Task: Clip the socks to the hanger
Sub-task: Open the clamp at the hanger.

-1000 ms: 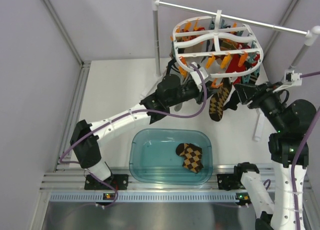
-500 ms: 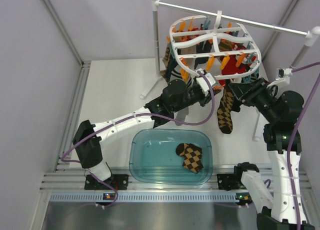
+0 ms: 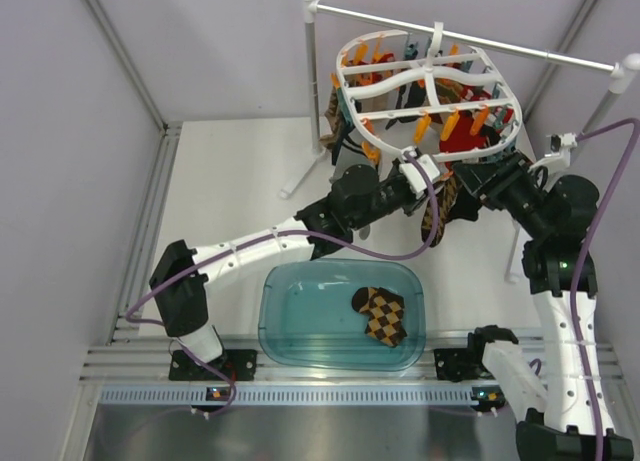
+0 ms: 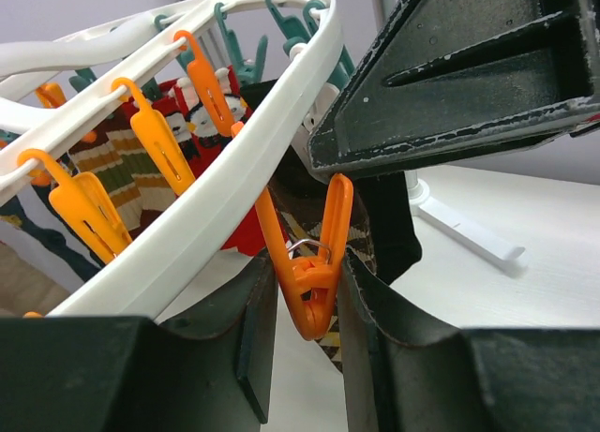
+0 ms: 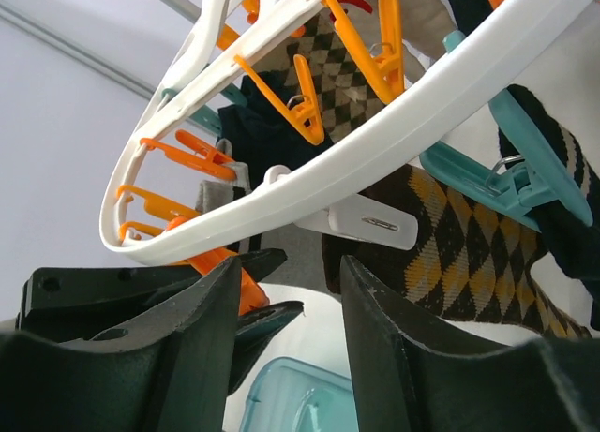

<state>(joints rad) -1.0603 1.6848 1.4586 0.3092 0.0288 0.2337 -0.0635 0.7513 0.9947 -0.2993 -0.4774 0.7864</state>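
Both grippers have closed in beneath the hanger (image 3: pixel 432 76), the checked sock (image 3: pixel 435 209) hanging beside them. Your left gripper (image 4: pixel 307 282) pinches an orange clip (image 4: pixel 319 254); the right gripper (image 5: pixel 286 273) gapes empty. If the hanger swings, that clip may slip free and shut sockless. The second sock (image 3: pixel 381 314) lies in the tub (image 3: pixel 270 311).

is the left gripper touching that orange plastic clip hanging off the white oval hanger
Touching. The left wrist view shows the orange plastic clip pinched between both fingers of the left gripper, no gap either side.

Two checked socks (image 3: pixel 381 316) — one hanger (image 3: pixel 433 76)
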